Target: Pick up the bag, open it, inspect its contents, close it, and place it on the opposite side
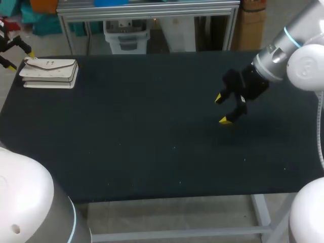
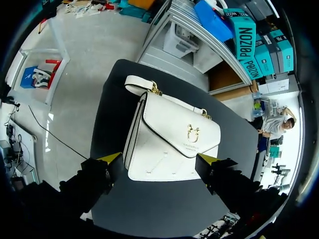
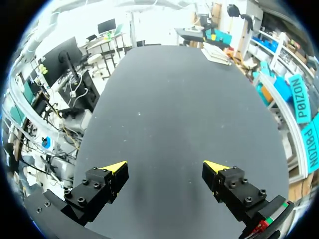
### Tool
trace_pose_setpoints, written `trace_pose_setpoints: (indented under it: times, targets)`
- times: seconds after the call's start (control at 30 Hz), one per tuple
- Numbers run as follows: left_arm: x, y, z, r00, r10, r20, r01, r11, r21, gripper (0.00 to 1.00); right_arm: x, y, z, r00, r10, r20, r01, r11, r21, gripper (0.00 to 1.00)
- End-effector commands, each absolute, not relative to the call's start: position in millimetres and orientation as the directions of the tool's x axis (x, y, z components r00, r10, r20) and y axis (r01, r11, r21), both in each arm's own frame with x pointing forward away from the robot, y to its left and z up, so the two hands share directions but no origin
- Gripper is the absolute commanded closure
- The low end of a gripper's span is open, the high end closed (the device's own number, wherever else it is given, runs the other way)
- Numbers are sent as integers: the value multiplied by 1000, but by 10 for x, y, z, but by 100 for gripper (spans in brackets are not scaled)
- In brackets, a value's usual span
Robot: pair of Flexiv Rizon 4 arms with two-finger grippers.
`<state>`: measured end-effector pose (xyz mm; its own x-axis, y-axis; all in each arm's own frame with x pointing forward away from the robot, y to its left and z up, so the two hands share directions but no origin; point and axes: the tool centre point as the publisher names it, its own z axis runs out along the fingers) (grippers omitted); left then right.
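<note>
The white bag [image 1: 49, 73] is laid flat at the desk's [image 1: 152, 131] far left corner, straddled by the wide-spread left tool [image 2: 159, 159], apparently readied for pickup, while the right tool [image 1: 223, 109] is held wide and empty, well apart

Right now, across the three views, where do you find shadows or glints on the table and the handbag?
Head view: the white handbag stands bright against the dark table, evenly lit. Left wrist view: its gold clasp glints slightly. Right wrist view: a soft shadow darkens the table under the right gripper.
</note>
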<state>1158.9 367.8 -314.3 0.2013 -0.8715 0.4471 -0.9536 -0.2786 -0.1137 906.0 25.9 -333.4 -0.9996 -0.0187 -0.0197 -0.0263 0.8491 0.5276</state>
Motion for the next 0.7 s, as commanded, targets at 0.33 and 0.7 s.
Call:
trace_pose_setpoints:
  times: [0.33, 0.7]
  targets:
    - [11703, 3711, -3434, 200, -823, 532, -979, -154, 131, 23, 9061, 256, -3339, -1000, -20, -20, -27, 848, 529, 0]
    - [11546, 3659, -3468, 202, -831, 518, -973, -113, 199, 100, 9061, 256, -3339, -1000, -20, -20, -27, 848, 529, 0]
